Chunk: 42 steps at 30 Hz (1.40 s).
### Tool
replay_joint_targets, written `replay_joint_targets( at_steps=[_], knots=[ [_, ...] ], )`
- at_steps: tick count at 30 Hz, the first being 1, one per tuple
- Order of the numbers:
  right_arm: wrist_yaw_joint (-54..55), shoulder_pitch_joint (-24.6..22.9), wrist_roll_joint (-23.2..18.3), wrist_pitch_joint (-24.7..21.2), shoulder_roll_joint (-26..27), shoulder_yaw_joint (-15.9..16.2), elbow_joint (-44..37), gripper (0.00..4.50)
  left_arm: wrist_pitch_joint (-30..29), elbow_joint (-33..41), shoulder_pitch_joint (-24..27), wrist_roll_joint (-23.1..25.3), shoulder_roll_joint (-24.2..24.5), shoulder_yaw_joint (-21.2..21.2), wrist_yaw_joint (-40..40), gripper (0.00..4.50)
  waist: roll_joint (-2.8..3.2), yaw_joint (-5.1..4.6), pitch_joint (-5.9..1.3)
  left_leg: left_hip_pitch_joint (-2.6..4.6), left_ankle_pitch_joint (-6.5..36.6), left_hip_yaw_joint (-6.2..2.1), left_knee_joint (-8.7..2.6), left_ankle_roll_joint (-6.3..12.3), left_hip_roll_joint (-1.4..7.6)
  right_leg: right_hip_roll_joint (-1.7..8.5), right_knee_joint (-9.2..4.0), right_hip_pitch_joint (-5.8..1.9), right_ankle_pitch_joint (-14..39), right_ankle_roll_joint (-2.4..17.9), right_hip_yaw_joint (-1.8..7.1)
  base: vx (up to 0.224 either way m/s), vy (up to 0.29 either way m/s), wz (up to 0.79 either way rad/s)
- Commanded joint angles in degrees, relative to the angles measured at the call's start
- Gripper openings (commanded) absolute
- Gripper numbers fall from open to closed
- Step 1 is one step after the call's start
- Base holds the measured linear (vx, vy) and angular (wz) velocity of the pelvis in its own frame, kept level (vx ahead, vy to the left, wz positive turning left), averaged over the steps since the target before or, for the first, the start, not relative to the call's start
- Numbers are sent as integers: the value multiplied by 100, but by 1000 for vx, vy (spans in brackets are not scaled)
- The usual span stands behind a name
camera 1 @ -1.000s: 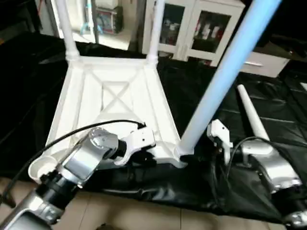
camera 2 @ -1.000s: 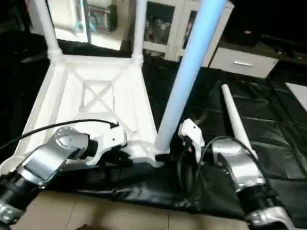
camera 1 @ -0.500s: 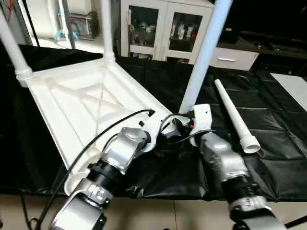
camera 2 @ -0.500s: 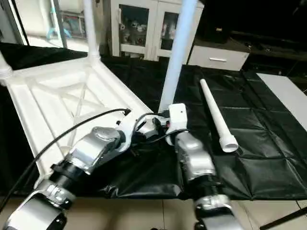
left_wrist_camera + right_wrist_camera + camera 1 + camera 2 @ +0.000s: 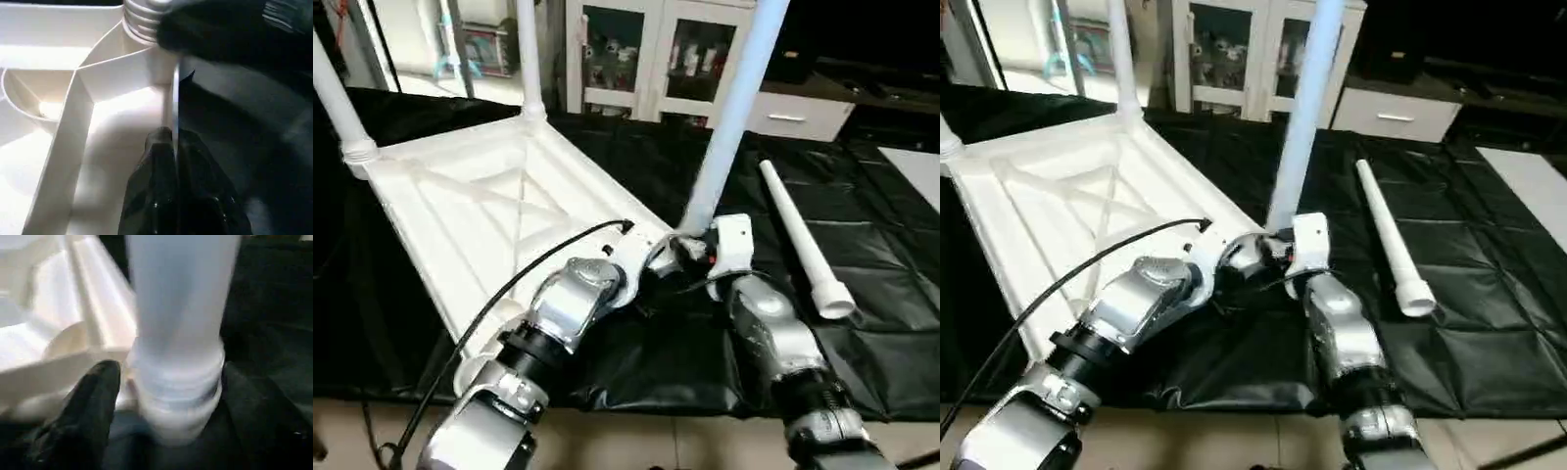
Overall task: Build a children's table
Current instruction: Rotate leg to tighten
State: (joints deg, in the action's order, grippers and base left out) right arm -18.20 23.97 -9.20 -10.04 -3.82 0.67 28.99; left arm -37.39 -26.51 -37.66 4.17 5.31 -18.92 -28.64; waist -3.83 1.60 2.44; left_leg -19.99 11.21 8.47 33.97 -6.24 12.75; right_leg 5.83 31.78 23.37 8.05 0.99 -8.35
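Over the last second the white table top (image 5: 480,220) turns, so it now slants from the upper left of the frame toward centre. Apart from that shift, both silver forearms close in: the left gripper (image 5: 171,142) and right gripper (image 5: 161,396), a second ago apart at lower centre, now meet at the base of the near upright leg (image 5: 729,117). The right gripper's fingers (image 5: 93,396) now straddle that base.
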Motion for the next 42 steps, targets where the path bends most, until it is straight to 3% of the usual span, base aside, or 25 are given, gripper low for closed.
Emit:
replay_joint_targets(
  at_steps=[1, 2, 3, 6, 8, 9, 11, 15, 17, 21, 22, 27, 28, 32, 33, 34, 41, 42],
  knots=[
    [-245, -53, -117, -114, -193, -16, -343, 379, 364, 204, -80, -6, 79, 130, -73, 0, -1, 59, -334, -95, 1557, 38, -481, 212, 21, 299, -386, -362, 2366, 342, 273, 0, 0, 0],
    [-436, -145, -178, -186, -369, -27, -572, 384, 394, 270, -33, -10, 171, 55, -240, 0, -9, 85, -336, -37, 1488, 62, -462, 219, 28, 297, -373, -301, 2256, 410, 295, 0, 0, 0],
    [-653, -210, -222, -238, -576, -41, -744, 391, 400, 367, 33, -24, 283, -56, -476, 0, -16, 108, -340, -18, 1439, 81, -446, 248, 26, 288, -351, -297, 2182, 481, 312, 0, 0, 0],
    [-950, -263, -299, -324, -824, -53, -897, 421, 426, 507, 128, -40, 426, -187, -751, 0, -25, 169, -346, -41, 1200, 129, -417, 290, 6, 261, -287, -255, 2124, 549, 370, 0, 0, 0],
    [-1688, -320, -436, -405, -1310, -22, -1080, 428, 474, 793, 312, -87, 714, -407, -1246, 0, -23, 185, -372, -62, 1086, 117, -413, 331, 23, 255, -246, -300, 1979, 598, 395, 0, 0, 0],
    [-2053, -345, -499, -438, -1531, -12, -1158, 439, 538, 944, 401, -135, 881, -531, -1542, 0, 3, 224, -378, -57, 926, 123, -417, 368, 50, 246, -211, -298, 1690, 687, 418, 0, 0, 0],
    [-2562, -389, -575, -494, -1817, 27, -1260, 439, 567, 1157, 513, -212, 1107, -691, -1927, 0, -5, 274, -364, -41, 852, 145, -412, 415, 55, 239, -194, -291, 1478, 812, 432, 0, 0, 0],
    [-3815, -617, -724, -533, -2549, 361, -1583, 439, 893, 1700, 781, -303, 1663, -1001, -2833, 0, 7, 360, -354, -8, 915, 151, -422, 416, 69, 226, -179, -292, 1536, 889, 433, 0, 0, 0],
    [-4106, -640, -782, -615, -2691, 444, -1655, 439, 880, 1895, 844, -402, 1791, -1046, -3059, 0, -9, 372, -326, 16, 1056, 170, -434, 382, 77, 228, -205, -251, 1706, 893, 449, 0, 0, 0],
    [-4547, -594, -959, -847, -2806, 559, -1729, 439, 803, 2194, 928, -522, 1951, -1122, -3346, 0, -8, 373, -306, 59, 1364, 182, -450, 253, 98, 213, -214, -207, 1923, 909, 478, 0, 0, 0],
    [-4734, -564, -958, -871, -2839, 637, -1745, 439, 794, 2246, 939, -531, 1998, -1157, -3395, 0, -38, 376, -304, 91, 1443, 201, -443, 228, 93, 204, -225, -178, 1980, 912, 494, 0, 0, 0],
    [-5064, -413, -679, -649, -2884, 988, -1593, 439, 853, 2280, 957, -463, 2023, -1165, -3455, 0, -39, 378, -311, 17, 1309, 186, -451, 199, 83, 215, -195, -231, 1964, 834, 529, 0, 0, 0],
    [-5064, -413, -679, -649, -2884, 988, -1593, 439, 853, 2280, 957, -463, 2023, -1165, -3455, 0, -62, 381, -318, 4, 1279, 183, -446, 187, 78, 223, -188, -240, 2005, 794, 528, 0, 0, 0],
    [-5252, -326, -584, -566, -2918, 1115, -1482, 439, 832, 2317, 952, -463, 2047, -1182, -3452, 0, -73, 393, -329, 2, 1147, 187, -431, 188, 72, 221, -174, -242, 1902, 782, 538, 0, 0, 0],
    [-5301, -257, -527, -499, -2919, 1155, -1391, 424, 827, 2314, 941, -463, 2051, -1179, -3447, 0, -73, 394, -328, 3, 1146, 188, -430, 193, 73, 218, -168, -238, 1873, 797, 540, 0, 0, 0],
    [-5313, -238, -516, -487, -2919, 1165, -1366, 424, 827, 2313, 939, -463, 2051, -1178, -3447, 0, -116, 392, -328, -18, 1120, 183, -427, 206, 71, 216, -144, -249, 1869, 808, 535, 0, 0, 0],
    [-5421, -66, -389, -287, -2919, 1241, -1101, 377, 807, 2329, 953, -445, 2063, -1166, -3465, 0, -118, 394, -315, -22, 1184, 179, -426, 171, 67, 222, -167, -248, 2074, 756, 537, 0, 0, 0],
    [-5443, -52, -361, -242, -2917, 1252, -1059, 354, 803, 2332, 956, -445, 2067, -1169, -3468, 0, -123, 395, -317, -23, 1208, 178, -421, 160, 67, 226, -175, -246, 2147, 721, 537, 0, 0, 0]
  ],
)
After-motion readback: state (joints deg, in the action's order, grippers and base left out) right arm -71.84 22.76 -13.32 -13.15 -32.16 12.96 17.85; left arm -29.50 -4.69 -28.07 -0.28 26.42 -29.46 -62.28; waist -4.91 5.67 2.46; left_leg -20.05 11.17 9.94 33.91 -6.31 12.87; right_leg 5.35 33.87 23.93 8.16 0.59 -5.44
